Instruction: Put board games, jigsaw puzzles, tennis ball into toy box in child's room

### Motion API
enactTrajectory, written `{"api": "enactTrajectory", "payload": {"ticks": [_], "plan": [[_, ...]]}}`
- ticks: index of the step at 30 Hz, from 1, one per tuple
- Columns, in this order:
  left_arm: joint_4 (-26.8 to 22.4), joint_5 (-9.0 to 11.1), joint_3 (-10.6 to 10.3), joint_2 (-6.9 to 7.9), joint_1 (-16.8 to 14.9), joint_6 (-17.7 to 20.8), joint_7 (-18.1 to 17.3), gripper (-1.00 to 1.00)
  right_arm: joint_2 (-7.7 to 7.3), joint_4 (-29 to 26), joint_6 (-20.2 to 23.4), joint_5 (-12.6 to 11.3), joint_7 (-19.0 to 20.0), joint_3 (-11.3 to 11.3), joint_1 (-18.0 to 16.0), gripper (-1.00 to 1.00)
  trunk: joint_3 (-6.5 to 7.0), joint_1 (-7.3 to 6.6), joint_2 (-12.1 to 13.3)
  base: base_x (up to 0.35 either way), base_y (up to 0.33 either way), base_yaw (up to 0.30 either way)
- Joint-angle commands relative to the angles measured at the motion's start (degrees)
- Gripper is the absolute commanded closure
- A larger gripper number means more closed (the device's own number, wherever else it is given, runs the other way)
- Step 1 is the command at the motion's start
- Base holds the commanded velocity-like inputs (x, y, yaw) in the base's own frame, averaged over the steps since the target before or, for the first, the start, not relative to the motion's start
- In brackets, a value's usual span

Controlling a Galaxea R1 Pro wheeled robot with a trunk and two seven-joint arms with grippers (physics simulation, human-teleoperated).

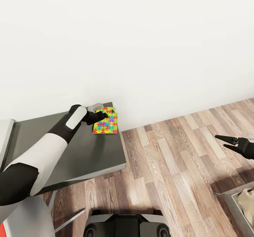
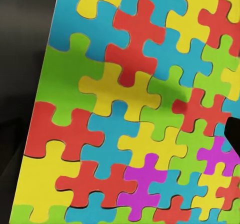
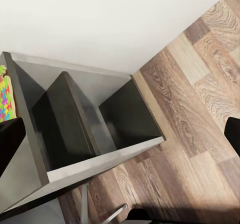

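Left gripper over jigsaw puzzles at worktop far corner.
Its opening cannot be told; right gripper, lower right, is spread wide above the floor.

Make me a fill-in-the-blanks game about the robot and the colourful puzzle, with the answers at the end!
1. The left gripper reaches over the jigsaw puzzle, which lies on a dark grey ____.
2. The floor beside the table is made of ____ planks.
3. The right gripper hangs over the floor with its fingers ____.
4. The wall behind the table is plain ____.

Missing words: table; wood; open; white
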Motion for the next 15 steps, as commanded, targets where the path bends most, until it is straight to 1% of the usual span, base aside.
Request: {"api": "enactTrajectory", "payload": {"ticks": [1,7,12,15], "plan": [[-0.1,1.9,-0.3,0.08,0.0,-0.4,0.5,-1.00,-0.01,0.0,0.3,0.6,0.6,-0.1,0.0,-1.00,-0.09,0.47,-0.1,0.000,0.000,-0.011],[-0.1,1.9,-0.3,0.06,0.0,-0.4,0.5,-1.00,-0.01,0.0,0.3,0.6,0.6,-0.1,0.0,-1.00,-0.09,0.47,-0.1,0.000,0.000,-0.031],[-0.1,1.9,-0.2,0.06,0.0,-0.4,0.5,-1.00,-0.01,0.0,0.3,0.6,0.6,0.0,0.0,-1.00,-0.09,0.47,-0.1,0.000,0.000,-0.143],[-0.1,1.9,-0.2,0.06,0.0,-0.4,0.5,-1.00,-0.01,0.0,0.3,0.6,0.6,0.0,0.0,-1.00,-0.09,0.47,-0.1,0.000,0.000,-0.093]]}}
